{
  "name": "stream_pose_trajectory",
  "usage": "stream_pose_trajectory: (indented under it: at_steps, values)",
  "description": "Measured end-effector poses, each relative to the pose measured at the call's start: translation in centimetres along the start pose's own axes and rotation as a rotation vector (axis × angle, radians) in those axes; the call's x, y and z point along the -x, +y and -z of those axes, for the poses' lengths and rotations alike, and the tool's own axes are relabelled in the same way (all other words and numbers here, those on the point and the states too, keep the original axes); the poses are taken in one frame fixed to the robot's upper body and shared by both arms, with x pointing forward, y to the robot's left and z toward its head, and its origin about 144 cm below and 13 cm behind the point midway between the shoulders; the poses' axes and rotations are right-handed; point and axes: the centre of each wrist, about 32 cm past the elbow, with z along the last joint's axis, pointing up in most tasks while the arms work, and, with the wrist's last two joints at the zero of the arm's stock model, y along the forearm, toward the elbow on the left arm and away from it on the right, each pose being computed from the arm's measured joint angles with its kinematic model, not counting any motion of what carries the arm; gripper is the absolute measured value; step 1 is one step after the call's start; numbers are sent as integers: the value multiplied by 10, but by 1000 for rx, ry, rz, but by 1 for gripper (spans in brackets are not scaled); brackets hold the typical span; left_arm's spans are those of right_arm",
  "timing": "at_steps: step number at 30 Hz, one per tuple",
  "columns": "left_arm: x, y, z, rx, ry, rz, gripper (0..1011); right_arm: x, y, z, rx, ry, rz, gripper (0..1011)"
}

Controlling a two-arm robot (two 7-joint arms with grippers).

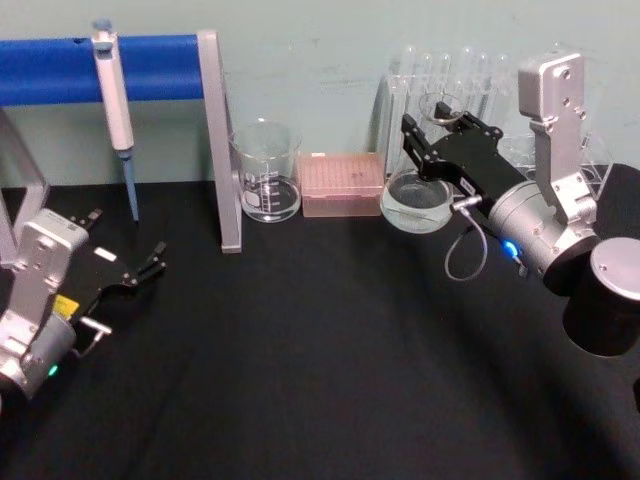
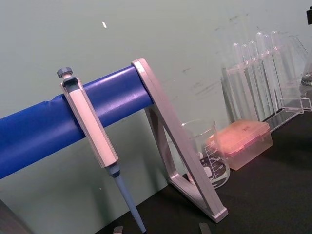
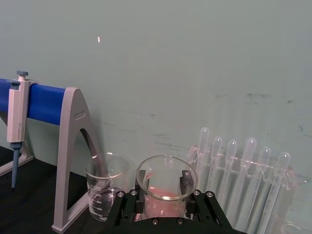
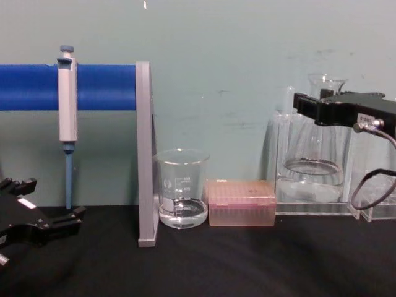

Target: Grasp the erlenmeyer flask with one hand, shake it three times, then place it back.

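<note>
One clear glass erlenmeyer flask [image 4: 312, 154], cone-shaped with a wide round base, narrow neck and flared rim, hangs upright above the black table [image 1: 320, 380], up and to the right of the pink box [image 4: 241, 210]. The right gripper [image 4: 327, 108], black with a silver wrist, is clamped around the flask's neck just under the rim. A shallow layer of clear liquid lies in the flask's bottom. Just left of the box stands a graduated glass beaker [image 4: 181, 189] with a little clear liquid. Right of the box, behind the flask, is a rack of plastic droppers [image 1: 480, 75]. Far left of the box, the left gripper [image 1: 152, 260] sits low over the table, jaws apart.
</note>
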Motion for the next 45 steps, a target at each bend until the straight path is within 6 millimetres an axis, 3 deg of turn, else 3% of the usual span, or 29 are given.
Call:
stream_pose_trajectory:
  at_steps: [10, 45]
  values:
    - [0, 0, 0, 0, 0, 0, 1001, 0, 0, -1, -6, -7, -66, 449]
    - [0, 0, 0, 0, 0, 0, 1001, -4, -2, -6, -87, -27, -787, 449]
